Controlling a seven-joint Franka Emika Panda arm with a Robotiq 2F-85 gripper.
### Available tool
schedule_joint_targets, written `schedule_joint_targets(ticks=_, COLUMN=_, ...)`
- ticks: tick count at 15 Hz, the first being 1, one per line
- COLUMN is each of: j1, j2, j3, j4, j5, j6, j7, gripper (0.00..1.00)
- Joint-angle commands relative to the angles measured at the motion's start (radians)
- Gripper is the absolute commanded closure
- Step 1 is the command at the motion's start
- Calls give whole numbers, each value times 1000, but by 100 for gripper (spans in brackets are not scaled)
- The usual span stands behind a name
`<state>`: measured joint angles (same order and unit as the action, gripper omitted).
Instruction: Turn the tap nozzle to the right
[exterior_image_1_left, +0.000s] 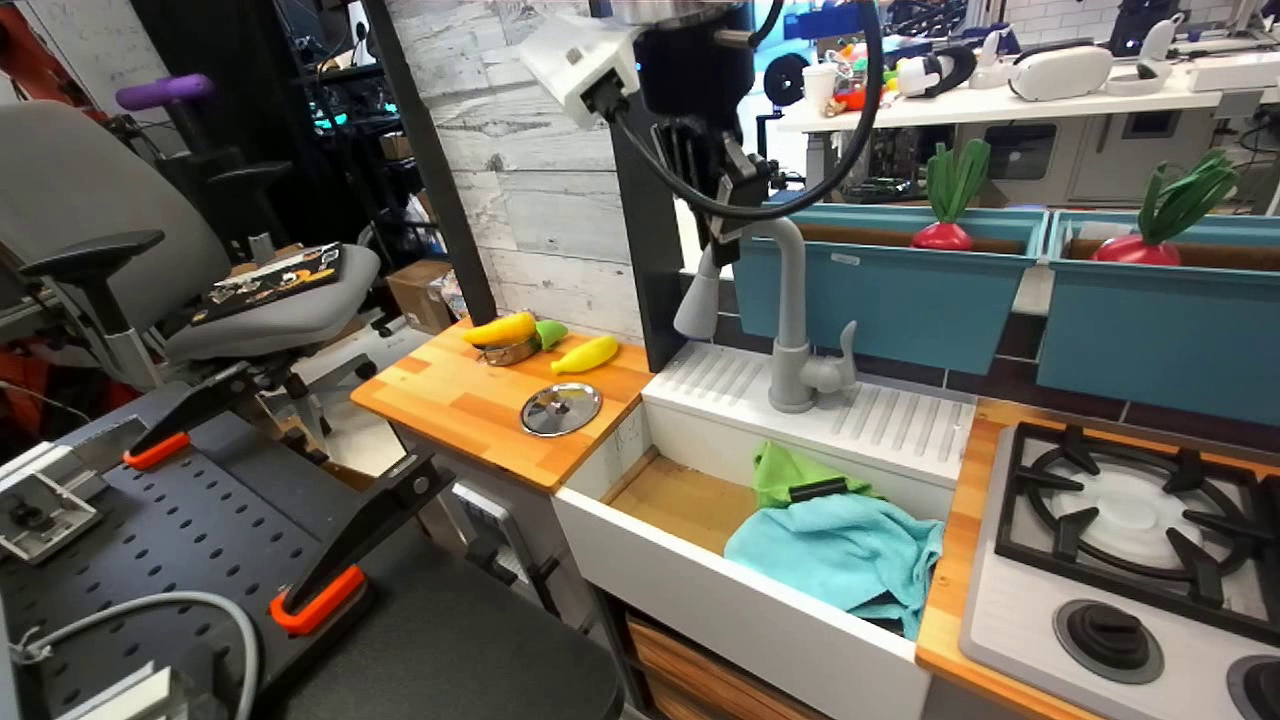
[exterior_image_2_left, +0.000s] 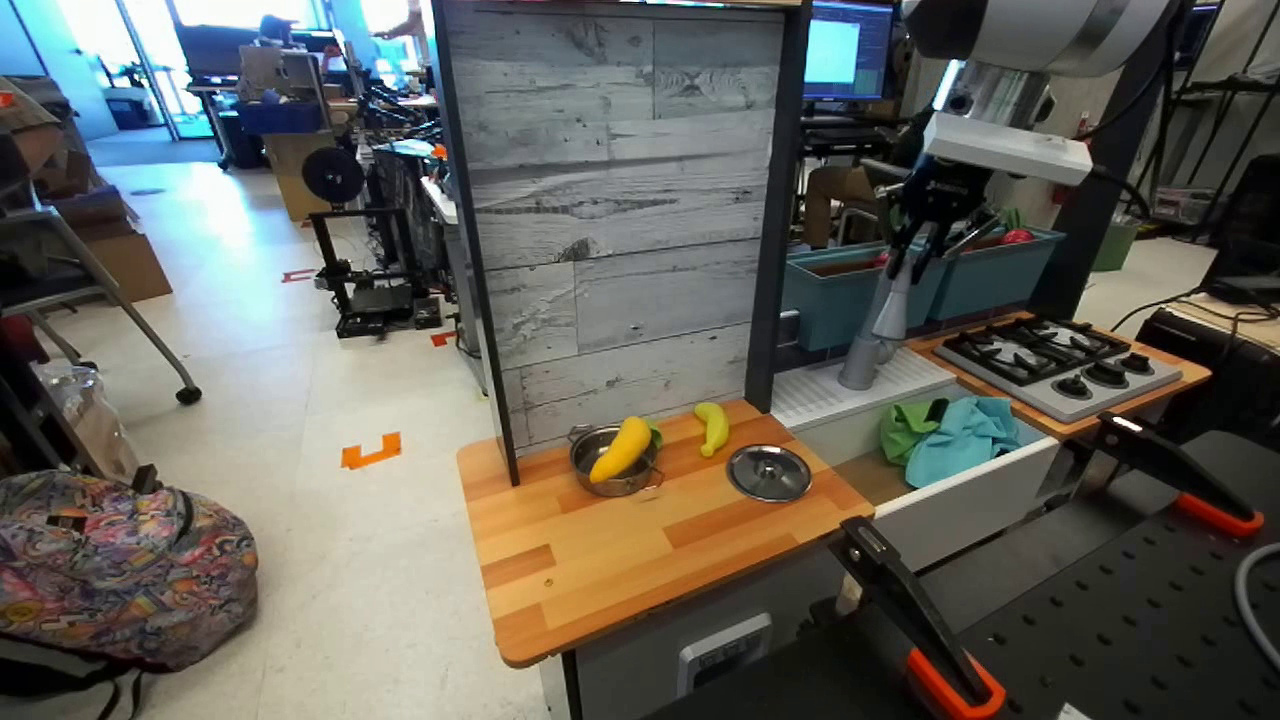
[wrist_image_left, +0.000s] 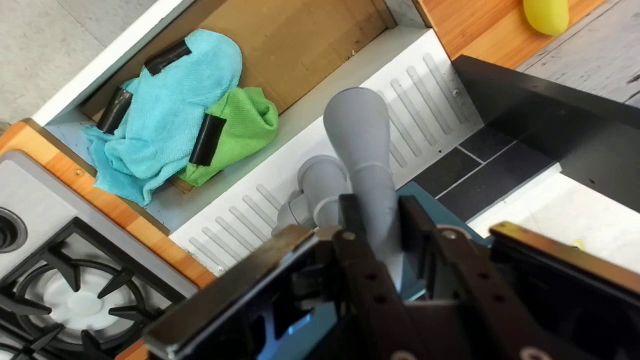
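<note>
Wrist view is showing the pincer (wrist_image_left: 380, 202) gripping the nozzle (wrist_image_left: 367, 150) above the white ledge (wrist_image_left: 425, 100), so I'm guessing we're sitting at the turning step, and the next move is calling for a slow swing right without slipping off.

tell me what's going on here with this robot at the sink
A Franka Panda arm has its pincer astride the grey gooseneck spout, apparently closed on it; the job is to turn the spout right. The flared outlet points toward the side with the wooden counter. Whether it is swinging can't be told. A green cloth and a light-blue cloth lie in the sink.
</note>
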<state>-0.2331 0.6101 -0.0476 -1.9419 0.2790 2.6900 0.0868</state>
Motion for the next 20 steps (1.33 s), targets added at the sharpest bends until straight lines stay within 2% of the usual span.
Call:
schedule_joint_targets(ticks=1, j1=-78, j2=-34, j3=-23, j4=-45, j5=-20, j6=-40, j7=-107, gripper=94)
schedule_joint_targets(ticks=5, j1=-76, j2=-42, j3=-27, j4=-50, j5=-25, j6=-49, j7=-119, gripper=94)
schedule_joint_targets(ticks=6, j1=-72, j2=-42, j3=-30, j4=-53, j5=-26, j6=-48, j7=-112, gripper=51)
schedule_joint_targets(ticks=8, j1=-64, j2=-45, j3=-41, j4=-58, j5=-34, j6=-43, j7=-103, gripper=43)
schedule_joint_targets(ticks=13, j1=-52, j2=-40, j3=-62, j4=-64, j5=-44, j6=-39, j7=-88, gripper=5)
schedule_joint_targets(ticks=15, j1=-60, j2=-42, j3=-57, j4=-66, j5=-40, j6=-49, j7=-100, gripper=0)
schedule_joint_targets(ticks=20, j1=-74, j2=-59, j3=-29, j4=-79, j5=-19, j6=-63, j7=-126, gripper=0)
